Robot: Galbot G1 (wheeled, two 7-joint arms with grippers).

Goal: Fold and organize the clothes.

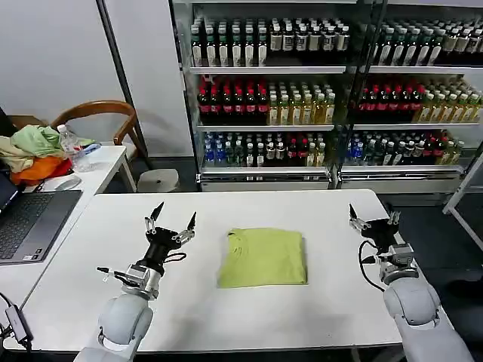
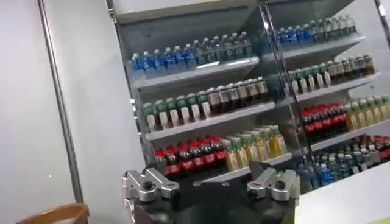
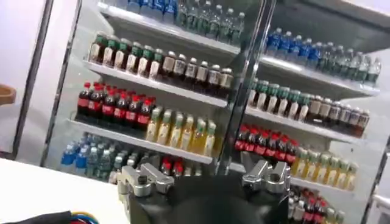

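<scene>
One folded lime shirt (image 1: 263,258) on the white table (image 1: 317,219), two hands, left hand (image 1: 171,220) and right hand (image 1: 373,217), one laptop (image 1: 30,222), one clear bottle (image 1: 71,148), one wooden chair (image 1: 102,110), one heap of garments (image 1: 32,153), shelves of bottles (image 1: 264,105) too many to count

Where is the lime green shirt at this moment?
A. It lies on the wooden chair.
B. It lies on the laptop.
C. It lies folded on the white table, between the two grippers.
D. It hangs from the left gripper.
C: the shirt lies folded flat on the white table, with the open left gripper and open right gripper raised on either side, touching nothing.
</scene>
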